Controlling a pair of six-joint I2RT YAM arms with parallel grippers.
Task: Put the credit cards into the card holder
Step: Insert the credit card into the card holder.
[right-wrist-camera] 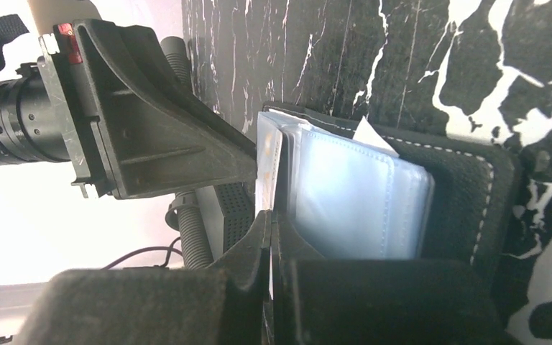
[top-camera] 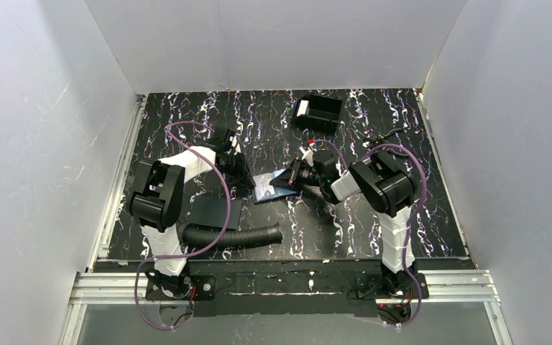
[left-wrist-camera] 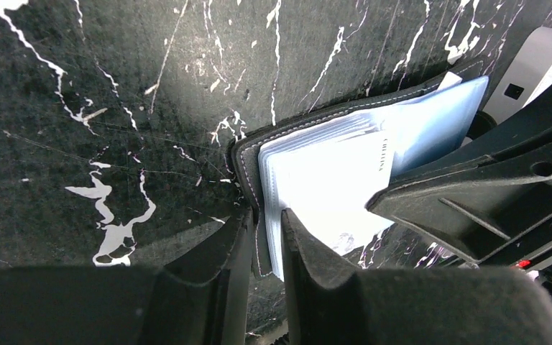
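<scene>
The card holder, a black stitched wallet, lies open mid-table with clear sleeves fanned out. My left gripper pinches its black cover edge and the sleeve stack between nearly shut fingers; from above it is at the holder's left. My right gripper comes in from the right and is shut on a thin pale credit card standing edge-on among the sleeves. That whitish printed card shows flat in the left wrist view. A white card corner pokes out behind a sleeve.
A black open box stands at the back centre. A flat black pad and a corrugated black hose lie near the left arm. White walls enclose the marbled black table on three sides.
</scene>
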